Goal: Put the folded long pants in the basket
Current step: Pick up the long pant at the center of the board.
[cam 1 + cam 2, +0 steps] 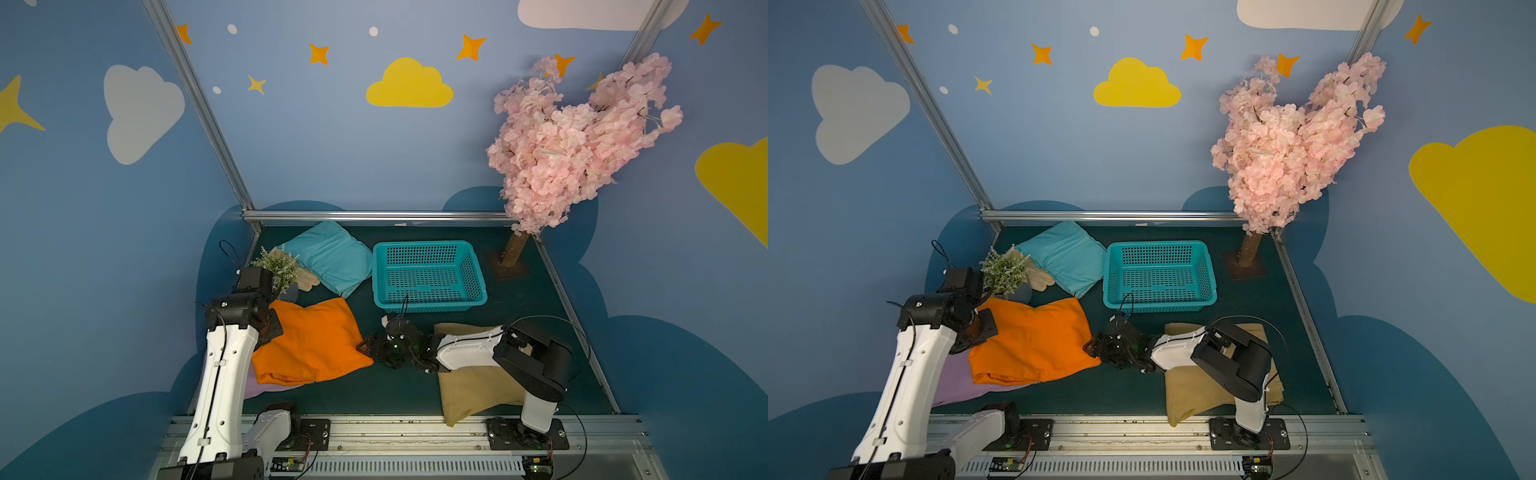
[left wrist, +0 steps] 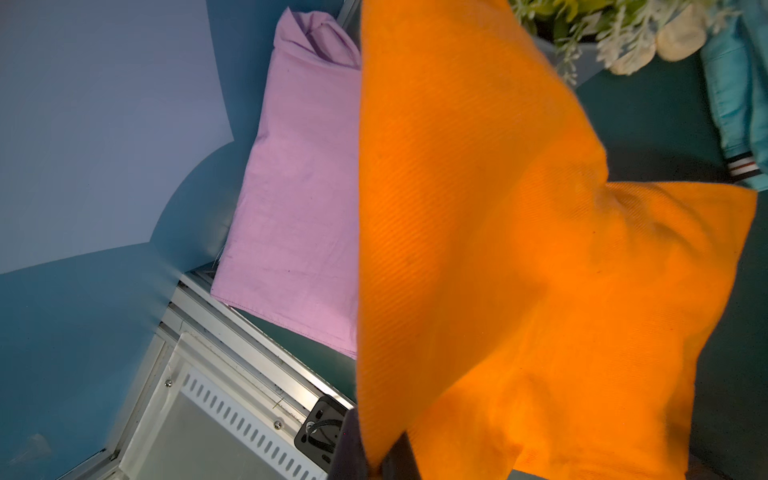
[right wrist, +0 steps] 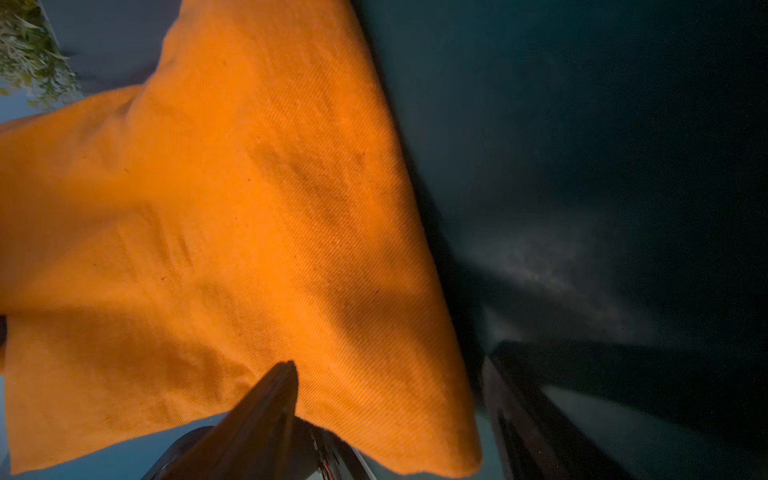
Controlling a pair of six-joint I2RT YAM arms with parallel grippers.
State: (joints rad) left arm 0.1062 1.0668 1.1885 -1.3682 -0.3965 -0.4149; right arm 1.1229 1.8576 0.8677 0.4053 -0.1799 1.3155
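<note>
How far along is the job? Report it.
Done: nothing, the basket is empty. In hand: left gripper shut on orange pants; right gripper open at their opposite corner. Left: those, plus turquoise pants, lilac pants, tan pants.

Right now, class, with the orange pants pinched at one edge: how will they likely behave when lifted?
Probably floppy: the orange pants crease and drape from the shut left gripper. Likely light, as one pinch holds that edge. They may sag or unfold, so the open right gripper at the far corner should help.

White-shelled left arm (image 1: 224,374) and right arm (image 1: 465,349), black joints, thin black cables.
</note>
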